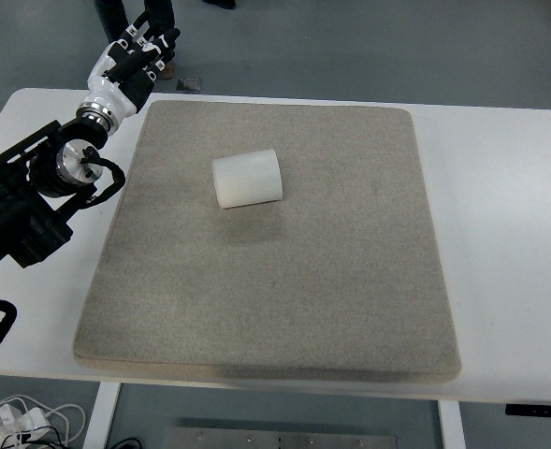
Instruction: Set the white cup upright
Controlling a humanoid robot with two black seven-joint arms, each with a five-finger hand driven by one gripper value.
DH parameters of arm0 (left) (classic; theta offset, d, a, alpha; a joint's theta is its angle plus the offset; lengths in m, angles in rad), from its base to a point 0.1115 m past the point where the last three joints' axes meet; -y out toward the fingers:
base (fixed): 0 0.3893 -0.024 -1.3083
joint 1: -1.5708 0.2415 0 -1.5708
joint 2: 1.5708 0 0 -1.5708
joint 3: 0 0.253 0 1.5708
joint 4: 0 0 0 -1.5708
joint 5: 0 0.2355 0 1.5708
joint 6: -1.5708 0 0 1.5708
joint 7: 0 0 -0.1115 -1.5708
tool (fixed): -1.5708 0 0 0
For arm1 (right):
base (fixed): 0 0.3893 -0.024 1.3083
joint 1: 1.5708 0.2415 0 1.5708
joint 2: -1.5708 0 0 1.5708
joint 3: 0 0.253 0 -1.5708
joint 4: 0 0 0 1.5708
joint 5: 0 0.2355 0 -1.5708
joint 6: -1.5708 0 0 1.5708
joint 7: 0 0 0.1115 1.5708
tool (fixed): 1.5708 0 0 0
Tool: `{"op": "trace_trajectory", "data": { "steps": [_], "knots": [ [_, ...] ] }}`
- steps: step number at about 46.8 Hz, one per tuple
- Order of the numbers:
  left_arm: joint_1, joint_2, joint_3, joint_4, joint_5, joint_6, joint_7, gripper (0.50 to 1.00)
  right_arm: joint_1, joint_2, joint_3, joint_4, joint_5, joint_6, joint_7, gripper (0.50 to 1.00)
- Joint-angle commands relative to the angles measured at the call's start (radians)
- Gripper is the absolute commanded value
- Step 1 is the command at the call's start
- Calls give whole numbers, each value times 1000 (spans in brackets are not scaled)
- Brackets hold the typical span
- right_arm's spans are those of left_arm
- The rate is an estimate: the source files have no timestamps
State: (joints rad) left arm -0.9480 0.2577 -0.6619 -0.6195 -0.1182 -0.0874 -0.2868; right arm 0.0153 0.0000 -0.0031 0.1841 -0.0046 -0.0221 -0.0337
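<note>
Head view looks down on a white worktop (500, 234) that carries a square grey mat (275, 309); the white cup (247, 178) lies on its side on the mat's far half, a little left of centre, its round wall resting on the felt-like surface, which probably keeps it from rolling; the cup must therefore be tipped onto its base, a step not yet begun. The left hand (130, 61) hovers beyond the mat's far-left corner, well apart from the cup, fingers loosely extended and holding nothing; its arm comes in over the worktop's left edge, likely poised to reach rightward. The right arm is out of view. Loose cables (22, 421) lie on the floor below the near edge.
</note>
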Motion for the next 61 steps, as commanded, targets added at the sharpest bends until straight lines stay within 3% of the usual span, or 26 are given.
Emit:
{"op": "trace_trajectory", "data": {
  "steps": [1, 20, 33, 43, 61],
  "knots": [
    [0, 0, 2, 0, 2, -2, 0, 994, 0, 0, 0, 0, 0, 1, 0, 952],
    [-5, 11, -8, 14, -6, -15, 3, 994, 0, 0, 0, 0, 0, -1, 1, 952],
    [-11, 25, 54, 0, 34, -38, 8, 994, 0, 0, 0, 0, 0, -1, 0, 952],
    [-55, 38, 111, -49, 169, -37, 11, 994, 0, 0, 0, 0, 0, 1, 0, 952],
    [-83, 46, 133, -104, 560, -38, 14, 994, 0, 0, 0, 0, 0, -1, 0, 952]
  ]
}}
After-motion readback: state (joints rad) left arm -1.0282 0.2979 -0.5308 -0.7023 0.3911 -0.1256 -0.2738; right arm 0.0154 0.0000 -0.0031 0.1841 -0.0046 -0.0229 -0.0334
